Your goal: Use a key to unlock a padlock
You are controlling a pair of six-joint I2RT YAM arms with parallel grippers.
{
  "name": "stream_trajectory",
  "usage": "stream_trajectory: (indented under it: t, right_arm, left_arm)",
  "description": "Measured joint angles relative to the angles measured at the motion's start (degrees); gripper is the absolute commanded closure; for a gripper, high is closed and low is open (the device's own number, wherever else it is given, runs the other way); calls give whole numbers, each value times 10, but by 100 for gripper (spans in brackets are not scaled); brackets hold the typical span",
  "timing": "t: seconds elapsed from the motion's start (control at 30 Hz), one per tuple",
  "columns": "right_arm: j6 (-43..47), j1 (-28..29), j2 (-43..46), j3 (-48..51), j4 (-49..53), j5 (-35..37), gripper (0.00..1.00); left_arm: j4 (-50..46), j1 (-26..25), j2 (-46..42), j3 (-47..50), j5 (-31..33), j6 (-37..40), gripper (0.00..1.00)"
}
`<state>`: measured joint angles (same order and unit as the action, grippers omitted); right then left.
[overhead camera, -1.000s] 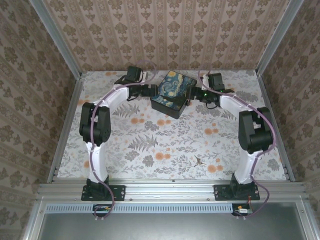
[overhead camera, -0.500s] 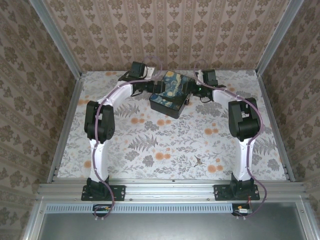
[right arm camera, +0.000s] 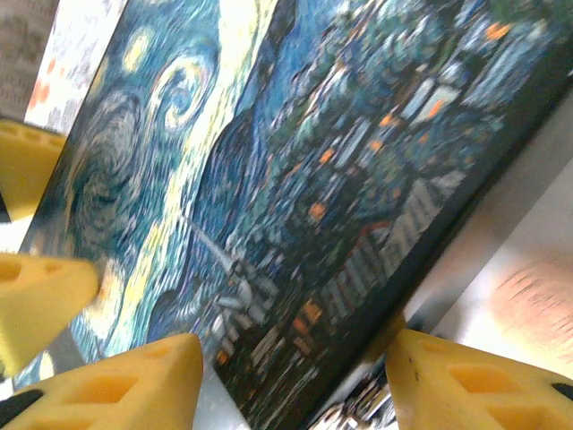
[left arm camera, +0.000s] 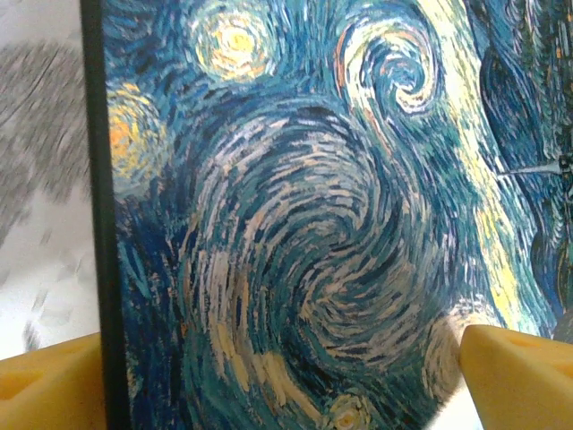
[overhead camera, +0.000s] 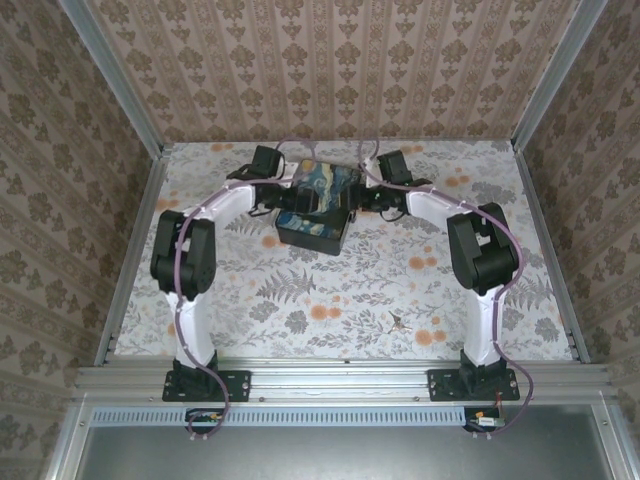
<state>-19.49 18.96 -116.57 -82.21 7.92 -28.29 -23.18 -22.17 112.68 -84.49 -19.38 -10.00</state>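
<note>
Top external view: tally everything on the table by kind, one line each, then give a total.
Robot arms: 2 (left arm, right arm)
Swirl-painted box: 1
Small dark item, too small to identify: 1
Total: 4

left arm (overhead camera: pixel 190 320) and right arm (overhead camera: pixel 483 325) are white with black joints, purple cables (overhead camera: pixel 300 143) and yellow jaws.

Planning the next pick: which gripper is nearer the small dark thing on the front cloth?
Right. Both are far off at the box, left gripper on its left, right gripper on its right; the dark thing lies front right.
</note>
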Motion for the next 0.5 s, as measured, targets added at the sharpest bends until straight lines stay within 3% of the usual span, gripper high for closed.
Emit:
stream_trajectory:
  t: [0.17, 0.27, 0.37, 0.5]
  right_arm:
    - [-12, 58, 64, 76, 12, 5, 41]
    - [-22, 78, 95, 108, 17, 9, 32]
    - [-21, 71, 122, 119, 38, 24, 26]
    - [-14, 19, 175, 119, 76, 45, 24]
  left_arm:
    - [-12, -2, -103, 113, 41, -7, 3]
    - [-24, -6, -146, 146, 65, -7, 2]
    - [-45, -10, -188, 158, 99, -7, 2]
    - [-81, -30, -244, 155, 166, -10, 5]
